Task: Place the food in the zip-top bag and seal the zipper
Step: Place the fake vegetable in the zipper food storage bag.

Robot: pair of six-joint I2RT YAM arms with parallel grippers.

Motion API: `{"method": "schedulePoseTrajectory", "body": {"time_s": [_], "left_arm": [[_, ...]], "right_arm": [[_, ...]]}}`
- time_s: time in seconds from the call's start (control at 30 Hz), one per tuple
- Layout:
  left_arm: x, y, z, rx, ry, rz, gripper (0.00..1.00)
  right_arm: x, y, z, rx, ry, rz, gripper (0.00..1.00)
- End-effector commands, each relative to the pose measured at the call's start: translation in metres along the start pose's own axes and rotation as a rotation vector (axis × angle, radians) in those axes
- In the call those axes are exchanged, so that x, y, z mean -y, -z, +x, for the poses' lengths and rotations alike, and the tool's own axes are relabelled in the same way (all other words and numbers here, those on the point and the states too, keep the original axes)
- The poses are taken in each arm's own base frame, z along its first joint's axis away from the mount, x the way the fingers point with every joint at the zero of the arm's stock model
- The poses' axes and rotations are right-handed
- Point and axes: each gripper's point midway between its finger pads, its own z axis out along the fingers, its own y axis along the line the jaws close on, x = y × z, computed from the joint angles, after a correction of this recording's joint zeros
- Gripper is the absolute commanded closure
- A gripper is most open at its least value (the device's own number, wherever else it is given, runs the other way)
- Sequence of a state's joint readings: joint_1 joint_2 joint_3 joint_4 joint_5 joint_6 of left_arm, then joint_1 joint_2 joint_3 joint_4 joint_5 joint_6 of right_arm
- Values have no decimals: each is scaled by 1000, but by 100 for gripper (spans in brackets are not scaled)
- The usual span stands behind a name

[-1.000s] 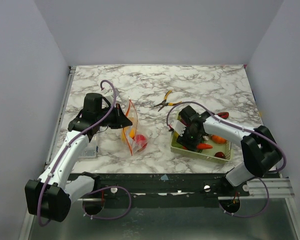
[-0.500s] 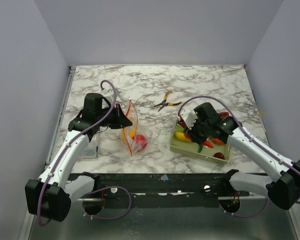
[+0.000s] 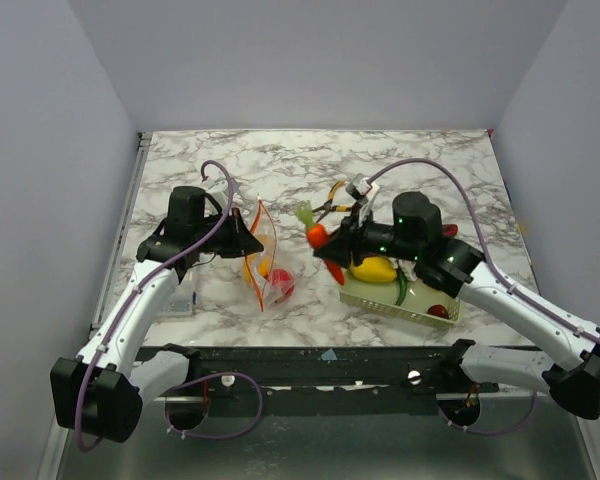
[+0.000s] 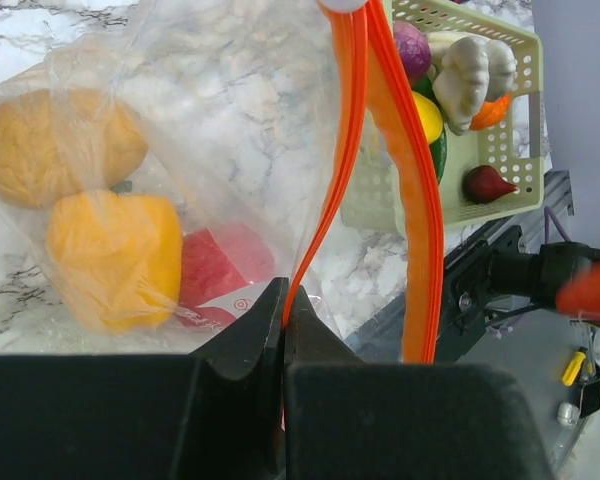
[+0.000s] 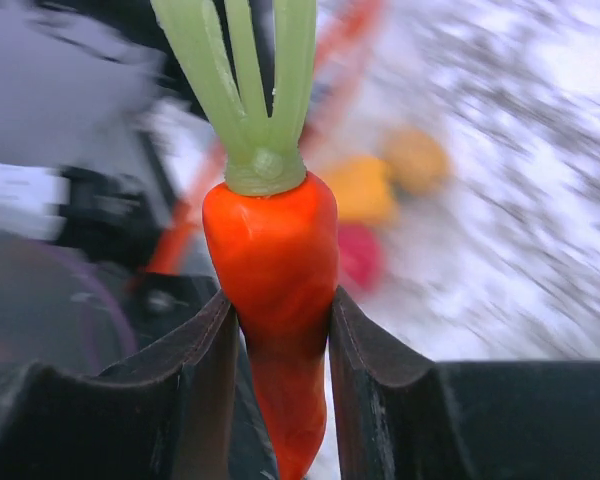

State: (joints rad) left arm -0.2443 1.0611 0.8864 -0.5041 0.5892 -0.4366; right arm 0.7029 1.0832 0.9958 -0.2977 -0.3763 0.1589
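The clear zip-top bag [image 3: 261, 262] stands open on the marble, and my left gripper [image 3: 246, 240] is shut on one side of its red-orange zipper [image 4: 332, 190]. Inside lie an orange [image 4: 52, 146], a yellow pepper [image 4: 110, 255] and a red piece [image 4: 223, 262]. My right gripper [image 3: 326, 247] hangs in the air between basket and bag, shut on an orange carrot [image 5: 272, 250] with green leaves. In the top view the carrot [image 3: 317, 234] sits just right of the bag's mouth. The pale green basket [image 3: 392, 302] holds more food, among it a yellow mango [image 3: 374, 269].
Yellow-handled pliers [image 3: 331, 206] lie behind the right gripper. A white garlic-like bulb [image 4: 470, 68] rests in the basket [image 4: 525, 110]. A small clear item [image 3: 181, 304] lies at the near left beside the left arm. Walls close the table on three sides.
My right gripper closed on the carrot in the basket, lifted it out and swung left toward the bag. The left arm and the bag stayed still.
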Motion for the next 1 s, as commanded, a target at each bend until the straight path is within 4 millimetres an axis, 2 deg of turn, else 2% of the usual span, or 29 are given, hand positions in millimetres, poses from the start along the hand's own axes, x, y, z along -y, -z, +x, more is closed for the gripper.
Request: {"method": "schedulePoseTrajectory", "body": {"time_s": [0.0,0.1,0.17,0.27,0.43,0.6,0.73,0.9,0.97], "left_arm": [[2,7,-10,42,-34,-17,100],[5,10,-14,63,-29,-12,100],[10,12,-17,82,-14,-2,100],[14,18,-22,113,19,-9,100],[15,29,-26,154,78,-50,100],[19,33,-22,192,129,-28,100],[20,32,-19,188,136,-10,100],[17,29,-18,163,132,-25,100],[18,29,-19,160,137,-24,100]], "right_arm": [[-117,-11,-85,362,-95,-322,100],[-141,-31,-107,448,-185,-288,100],[-147,-49,-119,461,-271,-253,100],[-160,-65,-128,563,-251,-185,100],[-122,-85,-119,705,-357,118,100],[-103,-89,-103,780,-208,275,100],[-98,-89,-97,773,-163,298,100],[-104,-85,-112,744,-72,308,100],[-106,-91,-115,695,0,340,100]]}}
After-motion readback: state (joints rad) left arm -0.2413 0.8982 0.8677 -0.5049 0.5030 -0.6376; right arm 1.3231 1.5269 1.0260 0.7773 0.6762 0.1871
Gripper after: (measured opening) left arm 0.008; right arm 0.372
